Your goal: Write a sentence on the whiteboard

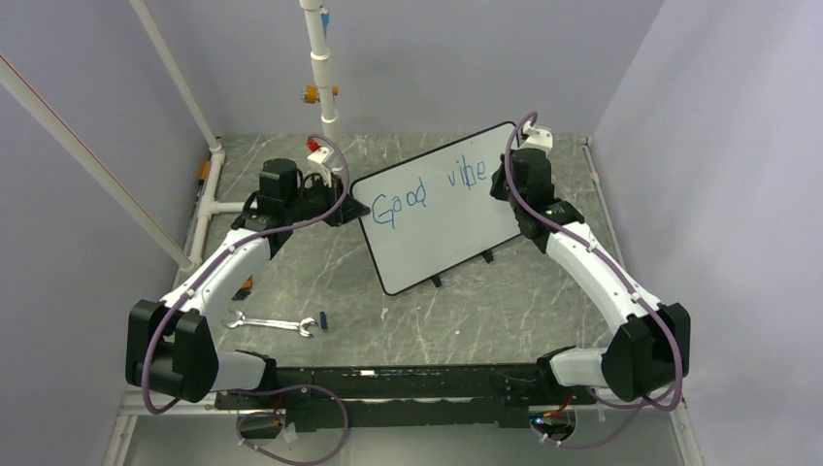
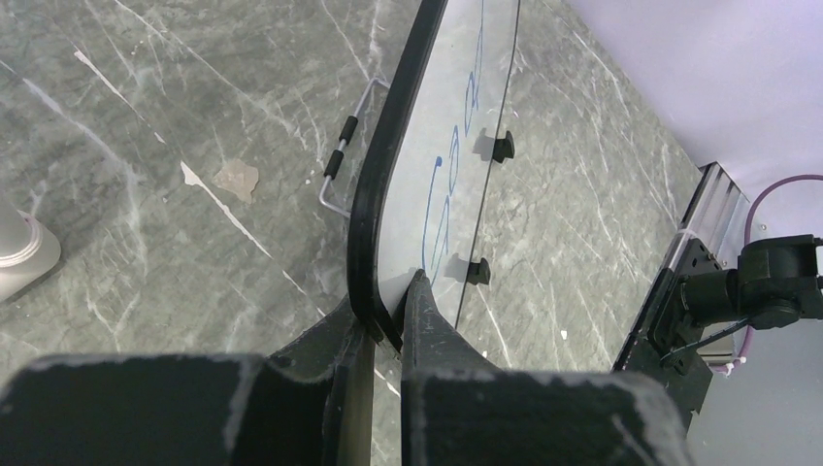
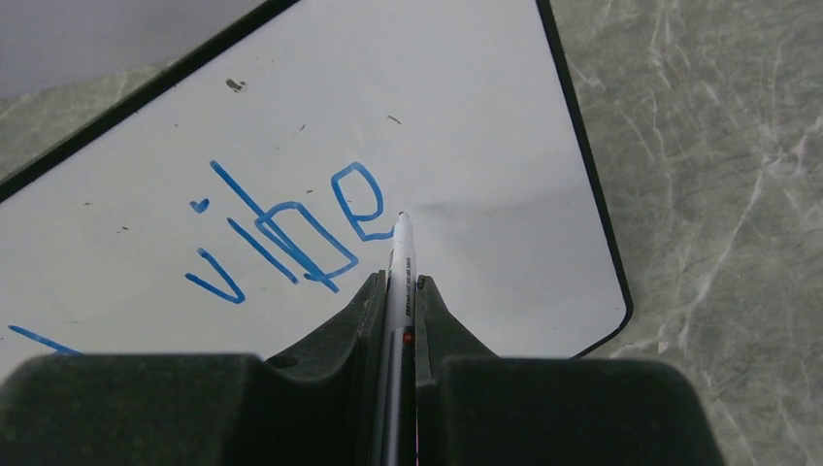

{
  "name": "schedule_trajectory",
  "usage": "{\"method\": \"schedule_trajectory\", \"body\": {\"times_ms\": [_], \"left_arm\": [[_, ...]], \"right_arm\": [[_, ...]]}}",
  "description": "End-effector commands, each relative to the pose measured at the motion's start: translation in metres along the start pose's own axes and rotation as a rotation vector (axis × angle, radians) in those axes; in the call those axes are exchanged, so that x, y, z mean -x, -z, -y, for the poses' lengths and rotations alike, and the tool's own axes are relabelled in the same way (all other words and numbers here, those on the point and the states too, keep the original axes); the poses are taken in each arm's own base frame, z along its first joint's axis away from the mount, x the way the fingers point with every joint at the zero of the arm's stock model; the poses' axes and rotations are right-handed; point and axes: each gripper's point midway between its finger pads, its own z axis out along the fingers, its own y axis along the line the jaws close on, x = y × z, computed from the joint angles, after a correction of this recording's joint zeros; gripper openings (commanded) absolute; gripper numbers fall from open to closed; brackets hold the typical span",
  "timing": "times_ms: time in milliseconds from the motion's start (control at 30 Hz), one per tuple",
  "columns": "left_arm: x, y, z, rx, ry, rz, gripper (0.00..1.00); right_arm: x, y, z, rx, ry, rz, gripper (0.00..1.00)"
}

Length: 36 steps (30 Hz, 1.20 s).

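My right hand (image 3: 395, 283) clamps the marker (image 3: 402, 248), tip just beside the "e" of the sentence (image 3: 275, 226); blank whiteboard (image 3: 485, 116) lies rightward. My left hand (image 2: 388, 320) pinches its edge.

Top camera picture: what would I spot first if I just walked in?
The big whiteboard standing mid-table, with blue writing reading "Good vibe". The left gripper pinches its edge, and the right gripper holds a marker beside the last letter.
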Motion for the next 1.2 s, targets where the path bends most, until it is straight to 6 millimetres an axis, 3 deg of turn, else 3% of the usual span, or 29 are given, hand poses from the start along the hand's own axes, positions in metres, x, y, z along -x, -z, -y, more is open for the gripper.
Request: {"method": "schedule_trajectory", "body": {"times_ms": [0,533,1167], "left_arm": [[0.000,0.004,-0.037,0.168,-0.178,-0.014,0.00],[0.001,0.004,-0.035,0.166,-0.184,-0.012,0.00],[0.001,0.004,-0.034,0.160,-0.188,-0.010,0.00]], "right_arm": [[0.040,0.013,0.000,-0.009,-0.016,0.106,0.00],[0.074,0.002,0.004,0.010,-0.081,0.172,0.00],[0.062,-0.019,-0.006,0.064,-0.083,0.119,0.00]]}}
